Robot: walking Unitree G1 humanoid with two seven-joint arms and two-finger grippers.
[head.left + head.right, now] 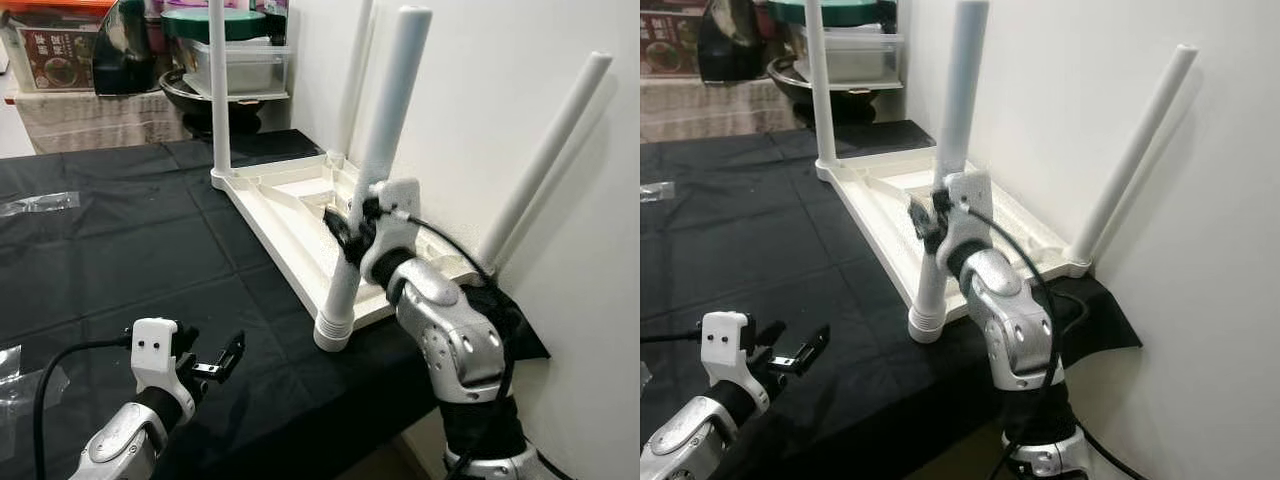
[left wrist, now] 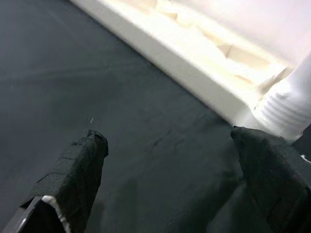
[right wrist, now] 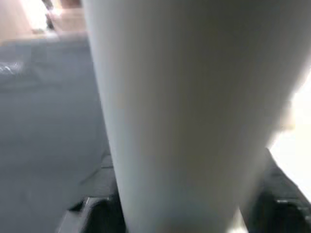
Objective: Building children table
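Left eye view: white children's table top upside down on black cloth, right side, against white wall. Three legs standing up from corners. Right gripper clenched around near leg, mid-height, leg seated in near corner socket. Left gripper low over cloth, near left, fingers spread apart, grasping nothing, just beside table's near corner. Clear plastic wrapper far left on cloth. Storage boxes and dark bowl at far end.
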